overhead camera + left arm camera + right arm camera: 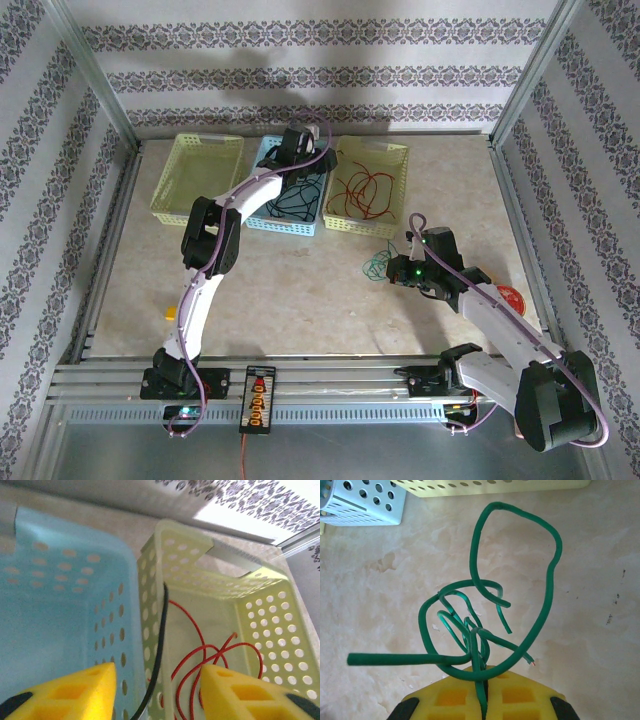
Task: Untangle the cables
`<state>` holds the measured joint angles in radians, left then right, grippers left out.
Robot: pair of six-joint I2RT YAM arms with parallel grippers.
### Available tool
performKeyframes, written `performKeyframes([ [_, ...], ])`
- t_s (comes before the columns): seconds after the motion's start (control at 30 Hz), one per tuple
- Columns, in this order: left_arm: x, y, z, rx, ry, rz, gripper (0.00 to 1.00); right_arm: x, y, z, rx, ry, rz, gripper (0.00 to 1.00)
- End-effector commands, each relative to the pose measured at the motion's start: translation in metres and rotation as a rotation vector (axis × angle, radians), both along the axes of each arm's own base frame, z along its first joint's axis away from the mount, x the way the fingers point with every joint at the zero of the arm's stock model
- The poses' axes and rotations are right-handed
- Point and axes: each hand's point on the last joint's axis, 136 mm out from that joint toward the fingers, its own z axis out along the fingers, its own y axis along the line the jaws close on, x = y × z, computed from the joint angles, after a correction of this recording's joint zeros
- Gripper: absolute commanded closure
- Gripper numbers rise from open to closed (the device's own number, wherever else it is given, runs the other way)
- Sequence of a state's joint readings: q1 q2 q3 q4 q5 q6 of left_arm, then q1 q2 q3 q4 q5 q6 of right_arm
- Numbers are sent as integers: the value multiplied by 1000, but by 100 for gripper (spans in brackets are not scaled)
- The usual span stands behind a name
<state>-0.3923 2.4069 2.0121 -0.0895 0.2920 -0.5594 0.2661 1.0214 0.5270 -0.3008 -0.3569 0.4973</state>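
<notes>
My left gripper [157, 690] hangs open above the wall shared by the blue basket [55, 610] and the pale yellow basket [260, 615]. A black cable [159, 650] runs loose between its yellow fingers [85, 690], touching neither, and drapes over the yellow basket's rim. Red cables [210, 655] lie inside that yellow basket [368, 150]. More dark cables [300, 200] rest in the blue basket [262, 160]. My right gripper [484, 700] is shut on a tangle of green cables [485, 630], held just above the table right of centre [377, 262].
An empty yellow-green basket [197, 178] stands at the back left. A small black device [258, 398] with a red lead sits on the front rail. A red round object [510, 297] lies near the right edge. Metal frame posts border the table.
</notes>
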Motion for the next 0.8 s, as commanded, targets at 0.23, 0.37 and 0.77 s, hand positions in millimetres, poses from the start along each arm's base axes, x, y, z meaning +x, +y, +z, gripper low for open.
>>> performKeyframes([
  [0.23, 4, 15, 8, 83, -54, 6, 58, 5, 2, 10, -4, -30, 12, 99],
  [0.37, 8, 11, 14, 62, -67, -6, 60, 6, 2, 10, -3, -31, 10, 99],
  [0.77, 14, 4, 11, 47, -50, -21, 82, 6, 2, 10, -6, -30, 11, 99],
])
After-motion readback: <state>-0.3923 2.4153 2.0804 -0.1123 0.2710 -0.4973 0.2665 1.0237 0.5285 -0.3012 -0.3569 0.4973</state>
